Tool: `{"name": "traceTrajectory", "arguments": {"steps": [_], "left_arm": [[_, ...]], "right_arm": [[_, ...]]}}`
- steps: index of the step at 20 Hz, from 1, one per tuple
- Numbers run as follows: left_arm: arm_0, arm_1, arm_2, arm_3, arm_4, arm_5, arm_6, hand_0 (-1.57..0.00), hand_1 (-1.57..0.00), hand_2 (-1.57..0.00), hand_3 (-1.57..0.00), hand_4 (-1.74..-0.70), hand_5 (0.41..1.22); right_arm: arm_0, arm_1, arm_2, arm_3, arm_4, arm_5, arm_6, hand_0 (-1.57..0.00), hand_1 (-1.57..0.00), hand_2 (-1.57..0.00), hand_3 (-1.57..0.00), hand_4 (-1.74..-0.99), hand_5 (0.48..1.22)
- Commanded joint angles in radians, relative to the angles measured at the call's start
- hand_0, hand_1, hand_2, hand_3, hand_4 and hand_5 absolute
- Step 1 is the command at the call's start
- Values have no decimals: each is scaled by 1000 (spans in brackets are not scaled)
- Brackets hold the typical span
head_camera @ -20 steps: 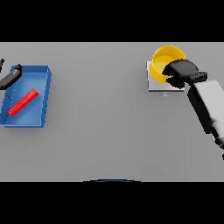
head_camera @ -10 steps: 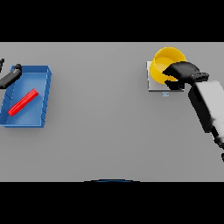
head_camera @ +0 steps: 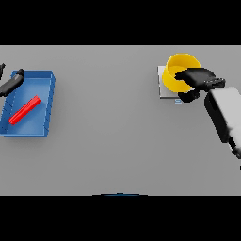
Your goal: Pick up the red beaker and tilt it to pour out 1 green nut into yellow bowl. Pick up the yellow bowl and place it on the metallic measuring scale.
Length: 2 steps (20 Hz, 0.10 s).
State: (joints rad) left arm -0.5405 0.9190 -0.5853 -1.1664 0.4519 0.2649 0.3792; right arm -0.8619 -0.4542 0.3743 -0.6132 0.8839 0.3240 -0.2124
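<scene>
Holding the round yellow bowl (head_camera: 180, 71) by its rim, our right hand (head_camera: 197, 77) has its fingers curled round it on the flat metallic scale (head_camera: 163, 90) near the bench's far right corner. Releasing carelessly could drag it off the scale.

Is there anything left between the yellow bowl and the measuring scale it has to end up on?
Nothing visible. The yellow bowl already sits on the metallic scale, with the right hand curled around its rim.
</scene>
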Motion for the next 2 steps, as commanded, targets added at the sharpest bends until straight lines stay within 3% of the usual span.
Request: {"name": "traceTrajectory", "arguments": {"steps": [1, 2], "left_arm": [[0, 4, 2, -2, 0, 2, 0, 1, 1, 1, 1, -720, 694], [3, 12, 5, -7, 1, 4, -1, 1, 1, 1, 1, -720, 693]], "right_arm": [[1, -1, -3, -4, -6, 9, -2, -49, -79, -129, -297, -1412, 771], [2, -8, -4, -6, -7, 18, 1, -39, -63, -103, -272, -1410, 759]]}}
